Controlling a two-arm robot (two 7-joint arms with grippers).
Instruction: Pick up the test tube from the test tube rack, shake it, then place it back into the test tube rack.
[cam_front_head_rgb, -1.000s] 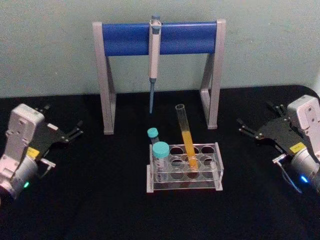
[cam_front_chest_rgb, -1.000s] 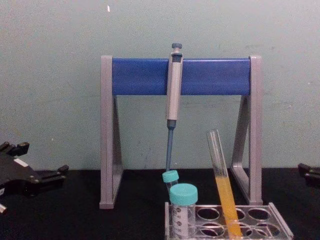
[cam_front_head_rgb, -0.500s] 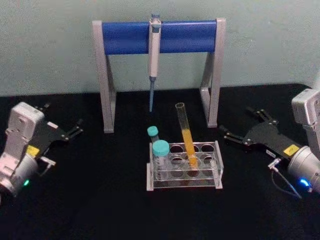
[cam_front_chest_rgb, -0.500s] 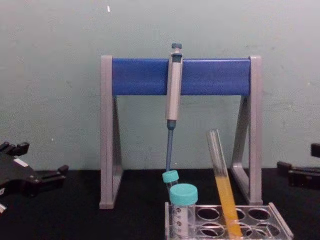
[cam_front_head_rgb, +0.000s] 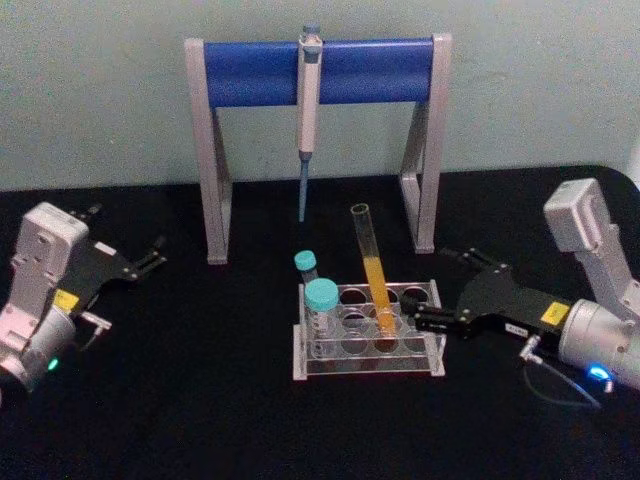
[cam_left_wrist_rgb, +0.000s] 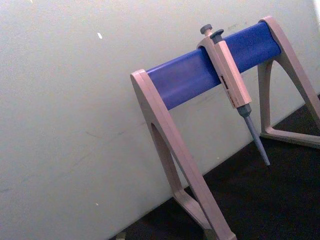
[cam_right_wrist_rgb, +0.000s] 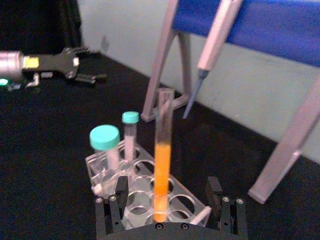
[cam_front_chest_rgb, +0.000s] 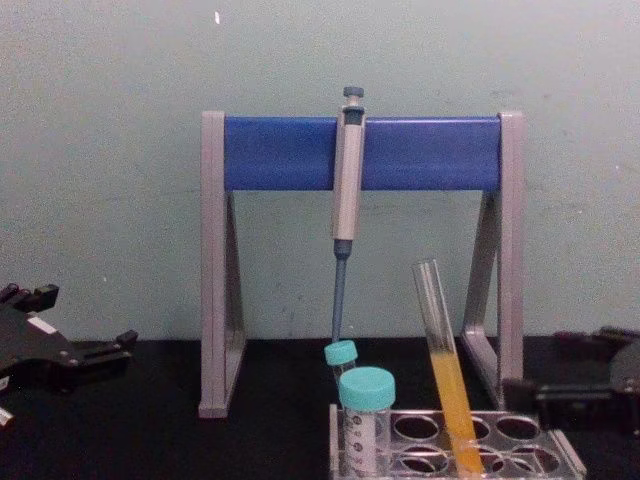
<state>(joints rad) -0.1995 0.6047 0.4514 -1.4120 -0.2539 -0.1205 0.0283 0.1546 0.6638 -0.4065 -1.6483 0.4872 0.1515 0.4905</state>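
Observation:
The test tube (cam_front_head_rgb: 373, 270) is a long clear glass tube with orange-yellow liquid in its lower half. It leans in a middle hole of the clear test tube rack (cam_front_head_rgb: 368, 369). My right gripper (cam_front_head_rgb: 433, 288) is open just right of the rack, its fingers pointing at the tube and apart from it. In the right wrist view the test tube (cam_right_wrist_rgb: 162, 160) stands centred ahead of the right gripper (cam_right_wrist_rgb: 167, 192), beyond its fingertips. In the chest view the test tube (cam_front_chest_rgb: 445, 370) rises from the rack (cam_front_chest_rgb: 562, 457), with the right gripper (cam_front_chest_rgb: 535, 368) to its right. My left gripper (cam_front_head_rgb: 125, 238) rests open at the far left.
A wide teal-capped tube (cam_front_head_rgb: 321, 300) and a small teal-capped tube (cam_front_head_rgb: 305, 264) stand in the rack's left holes. Behind the rack a grey-and-blue pipette stand (cam_front_head_rgb: 215, 150) holds a hanging pipette (cam_front_head_rgb: 308, 100). Black tabletop lies in front of the rack.
My right gripper has swung left, from the far right to just beside the rack, turning its open fingers toward the tube. The left arm, tube and rack stayed put.

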